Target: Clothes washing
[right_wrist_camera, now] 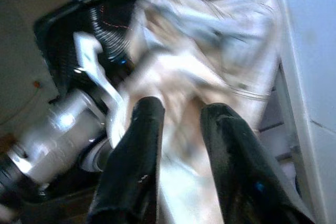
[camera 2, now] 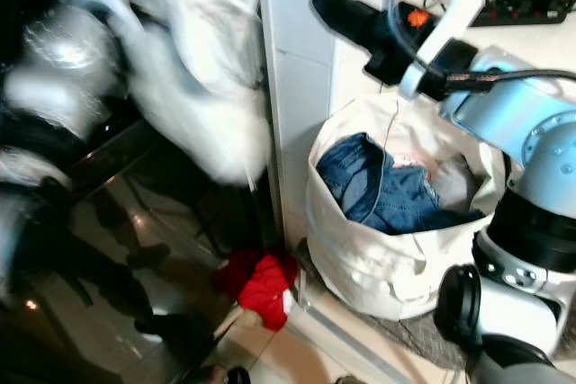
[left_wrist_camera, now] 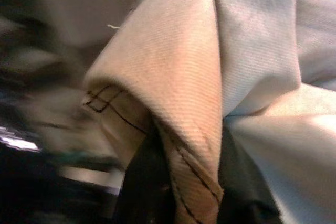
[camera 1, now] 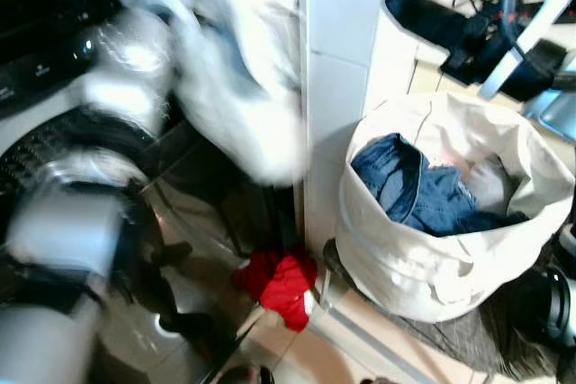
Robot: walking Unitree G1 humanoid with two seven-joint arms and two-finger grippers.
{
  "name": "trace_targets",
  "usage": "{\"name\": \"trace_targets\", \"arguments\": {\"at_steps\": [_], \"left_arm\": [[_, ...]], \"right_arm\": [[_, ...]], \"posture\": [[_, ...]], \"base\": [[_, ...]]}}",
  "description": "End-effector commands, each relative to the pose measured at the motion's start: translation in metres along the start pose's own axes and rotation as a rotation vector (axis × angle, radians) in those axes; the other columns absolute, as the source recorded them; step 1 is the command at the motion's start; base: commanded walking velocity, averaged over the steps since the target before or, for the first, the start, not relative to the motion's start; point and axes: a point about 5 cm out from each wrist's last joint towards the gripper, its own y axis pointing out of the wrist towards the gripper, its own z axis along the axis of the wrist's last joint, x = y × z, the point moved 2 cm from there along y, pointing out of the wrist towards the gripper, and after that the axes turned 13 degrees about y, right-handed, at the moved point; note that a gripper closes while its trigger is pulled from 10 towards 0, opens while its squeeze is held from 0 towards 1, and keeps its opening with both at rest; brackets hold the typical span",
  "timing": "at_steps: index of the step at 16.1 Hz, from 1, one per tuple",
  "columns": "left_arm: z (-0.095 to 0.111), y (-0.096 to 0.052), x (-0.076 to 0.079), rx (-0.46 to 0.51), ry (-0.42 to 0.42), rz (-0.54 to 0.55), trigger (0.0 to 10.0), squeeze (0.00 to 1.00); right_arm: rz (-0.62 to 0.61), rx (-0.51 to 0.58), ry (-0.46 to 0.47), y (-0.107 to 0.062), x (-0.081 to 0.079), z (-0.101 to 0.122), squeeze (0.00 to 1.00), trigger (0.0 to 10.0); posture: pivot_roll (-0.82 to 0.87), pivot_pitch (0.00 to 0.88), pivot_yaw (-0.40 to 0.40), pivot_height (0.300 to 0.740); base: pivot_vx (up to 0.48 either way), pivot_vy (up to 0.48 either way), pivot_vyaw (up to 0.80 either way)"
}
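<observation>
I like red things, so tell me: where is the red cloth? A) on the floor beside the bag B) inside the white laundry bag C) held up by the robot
A: the red cloth lies on the floor next to the white laundry bag, which has blue jeans showing at its top.

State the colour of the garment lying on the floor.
Red garment, clearest in the left eye view.
</observation>
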Motion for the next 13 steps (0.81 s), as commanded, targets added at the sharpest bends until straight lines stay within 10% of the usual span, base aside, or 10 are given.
{"name": "trace_targets", "arguments": {"at_steps": [1,3,6,7,8,11,12,13], "left_arm": [[0.030,0.007,-0.040,0.081,0.075,0.188,0.0,0.00],[0.031,0.005,-0.080,0.025,0.237,0.418,0.0,0.00],[0.015,0.002,-0.083,-0.045,0.326,0.463,0.0,0.00],[-0.001,0.002,-0.073,-0.117,0.266,0.403,3.6,0.00],[-0.029,-0.003,-0.056,-0.233,0.149,0.319,10.0,0.00],[-0.079,-0.019,-0.013,-0.438,0.068,0.121,10.0,0.00],[-0.095,-0.028,-0.001,-0.514,0.061,0.063,10.0,1.00],[-0.104,-0.034,-0.002,-0.559,0.055,0.079,10.0,1.00]], "right_arm": [[0.010,-0.018,-0.041,0.000,-0.005,-0.004,0.00,10.0],[0.021,-0.108,-0.106,0.003,-0.013,-0.026,0.00,10.0],[-0.016,-0.174,-0.159,0.011,-0.014,-0.053,0.00,10.0],[-0.025,-0.180,-0.161,0.013,-0.014,-0.058,0.00,10.0],[-0.041,-0.188,-0.163,0.016,-0.015,-0.066,0.00,10.0],[-0.042,-0.218,-0.152,0.019,-0.022,-0.087,0.00,10.0],[-0.040,-0.236,-0.157,0.018,-0.024,-0.094,0.00,10.0],[-0.039,-0.250,-0.165,0.018,-0.025,-0.098,0.00,10.0]], "posture": [[-0.12,0.000,0.126,0.740],[-0.14,0.000,0.138,0.740],[-0.16,0.000,0.146,0.740],[-0.16,0.000,0.147,0.740],[-0.18,0.000,0.154,0.740],[-0.20,0.000,0.159,0.740],[-0.20,0.000,0.159,0.740],[-0.22,0.000,0.165,0.740]], "base": [[0.000,0.000,0.00],[0.000,0.000,0.00],[0.000,0.000,0.00],[0.000,0.000,0.00],[0.000,0.000,0.00],[0.000,0.000,0.00],[0.000,0.000,0.00],[0.000,0.000,0.00]]}}
